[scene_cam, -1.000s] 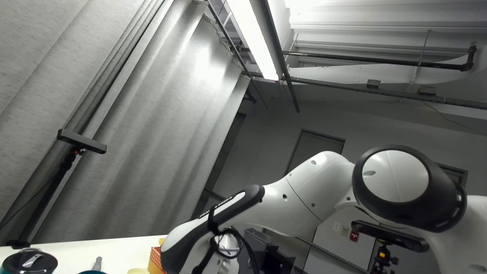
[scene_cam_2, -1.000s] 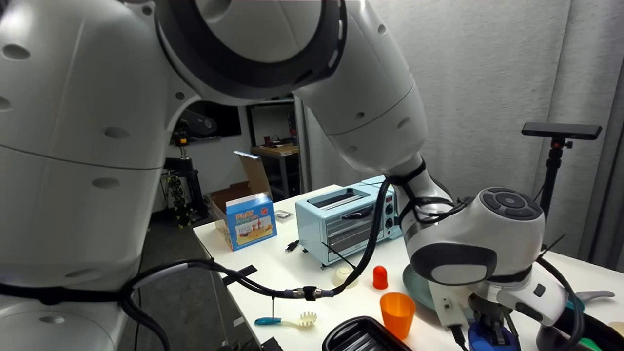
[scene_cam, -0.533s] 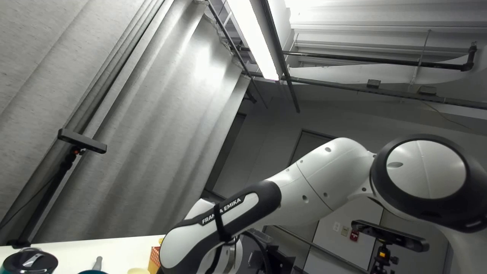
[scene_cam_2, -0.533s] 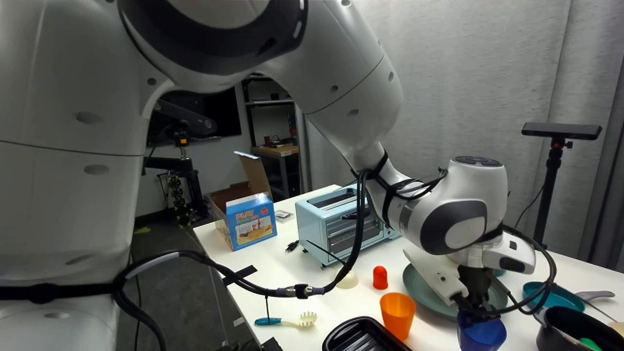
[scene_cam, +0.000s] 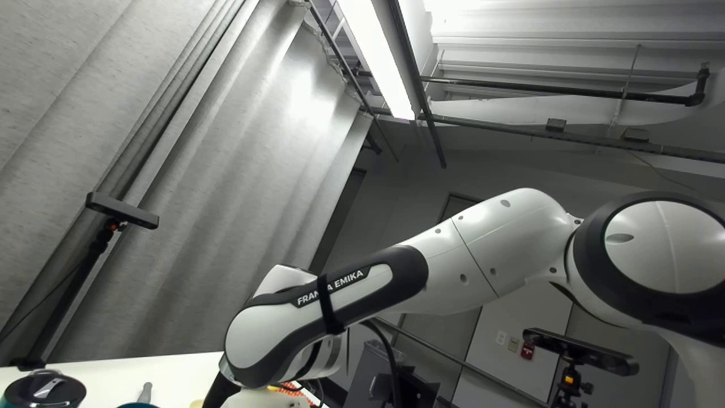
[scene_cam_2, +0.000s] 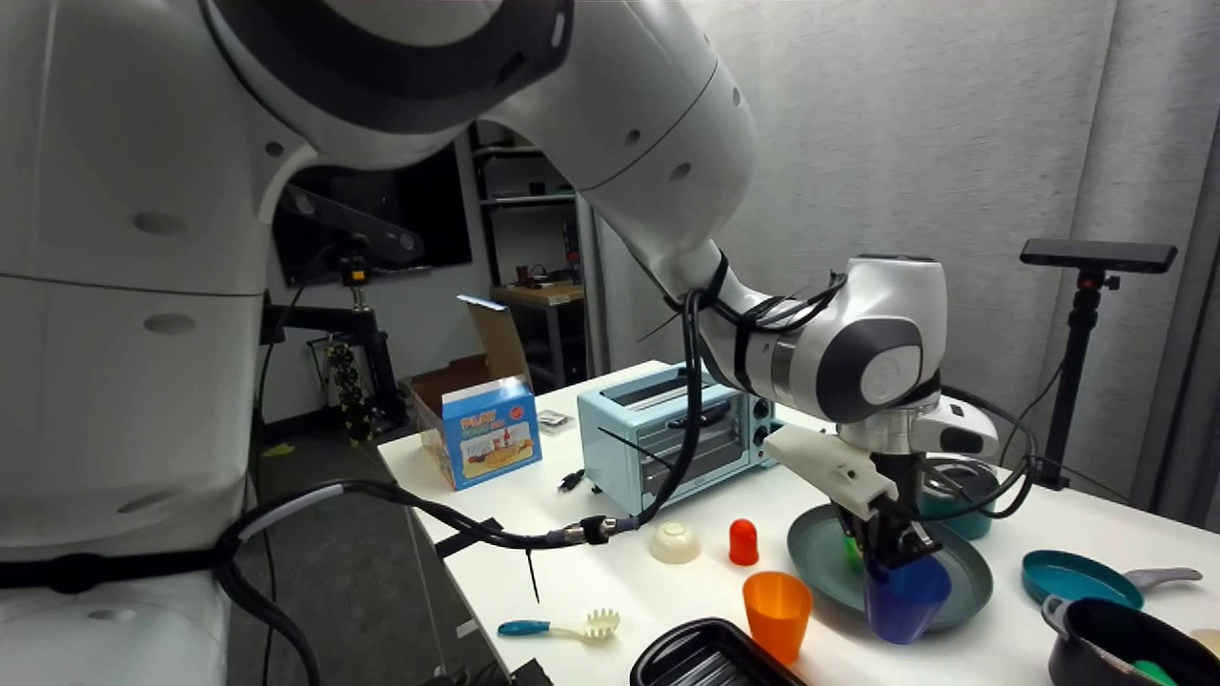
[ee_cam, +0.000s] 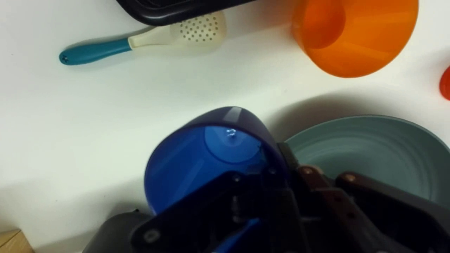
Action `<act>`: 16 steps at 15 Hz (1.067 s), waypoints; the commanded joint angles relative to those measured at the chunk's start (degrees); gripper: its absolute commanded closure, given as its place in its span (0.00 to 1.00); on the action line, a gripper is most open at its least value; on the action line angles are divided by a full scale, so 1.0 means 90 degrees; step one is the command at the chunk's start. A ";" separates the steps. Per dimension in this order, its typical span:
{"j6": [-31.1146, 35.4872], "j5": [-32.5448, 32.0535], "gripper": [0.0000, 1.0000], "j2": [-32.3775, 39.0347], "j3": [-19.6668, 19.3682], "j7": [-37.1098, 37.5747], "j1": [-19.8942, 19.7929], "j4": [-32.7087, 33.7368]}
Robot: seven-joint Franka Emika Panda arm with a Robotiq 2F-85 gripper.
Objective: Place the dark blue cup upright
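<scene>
- Beside the gray-green plate (ee_cam: 372, 151), the dark blue cup (ee_cam: 207, 151) is gripped mouth up, though it looks to me like it leans a bit.
- Jaws are clamped on the cup wall, one inside, one outside toward the plate. Can't tell if the base touches the counter (scene_cam_2: 677, 595).
- My read for the set-down: get the base level first, then go straight down, keeping off the plate. If one edge catches the rim, it'll probably tip.
- Mind the outer jaw too; in the wrist view it's super close to the plate's edge.
- For letting go, I'd open slowly, then lift straight up. With one jaw inside, pulling out sideways would likely drag the cup over.
- Surface is white and pretty busy. In an exterior view there's an orange cup (scene_cam_2: 777, 615) near the plate on its left, a black pot (scene_cam_2: 1085, 659) to its right, a light blue toaster oven (scene_cam_2: 658, 433) beyond it.
- Room-wise: gray curtain (scene_cam_2: 905, 143) way behind the plate, plus a camera on a stand (scene_cam_2: 1096, 255) in front of the curtain, visible in both exterior views.
</scene>
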 commanded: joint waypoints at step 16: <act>0.0012 -0.0073 0.99 -0.0167 0.0058 0.0164 0.0031 -0.0780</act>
